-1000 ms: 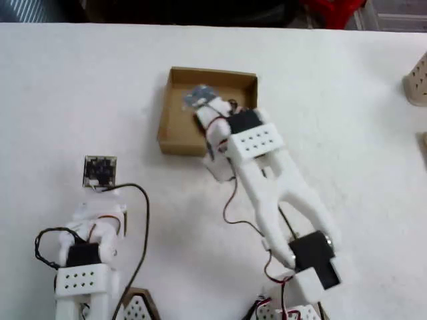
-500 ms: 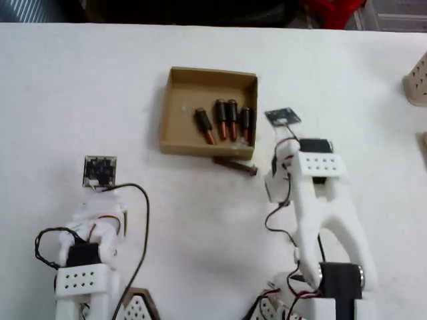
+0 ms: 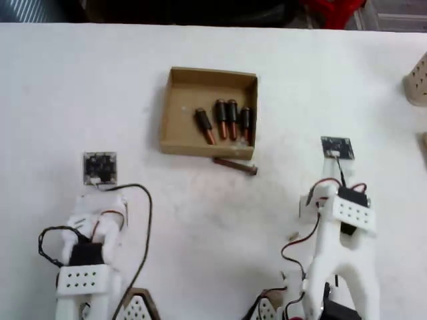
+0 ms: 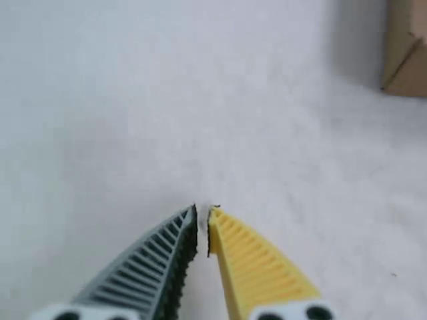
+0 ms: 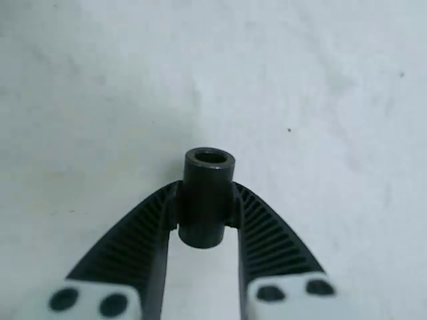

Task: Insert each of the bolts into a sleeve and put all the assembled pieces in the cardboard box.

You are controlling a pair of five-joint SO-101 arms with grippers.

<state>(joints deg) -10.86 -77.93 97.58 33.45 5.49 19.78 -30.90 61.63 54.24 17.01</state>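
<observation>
Right pincer point(image 5: 206, 195) in its own wrist view is clamped on a black sleeve point(image 5: 209, 170), which it holds above the white table point(image 5: 320, 80), bore end pointing away from the fingers. You're gripping around its middle, but judge it prone to pivoting or slipping if anything pushes on either end. Left wrist view: left pincer point(image 4: 202, 212) is closed with nothing between the tips, low over the table, with a corner of the cardboard box point(image 4: 407, 53) well off. High view: the box has four assembled pieces point(image 3: 227, 120) lying inside, and one loose bolt point(image 3: 235, 165) lies on the table just beside the box's near wall; can't tell if it touches. Right arm point(image 3: 343, 217) and left arm point(image 3: 90, 233) both sit well apart from that bolt. Likely risks: the bolt is so close to the wall that your fingers may not get around it and could shove the box or roll the bolt away. Poor lining-up at insertion could knock the sleeve askew.
</observation>
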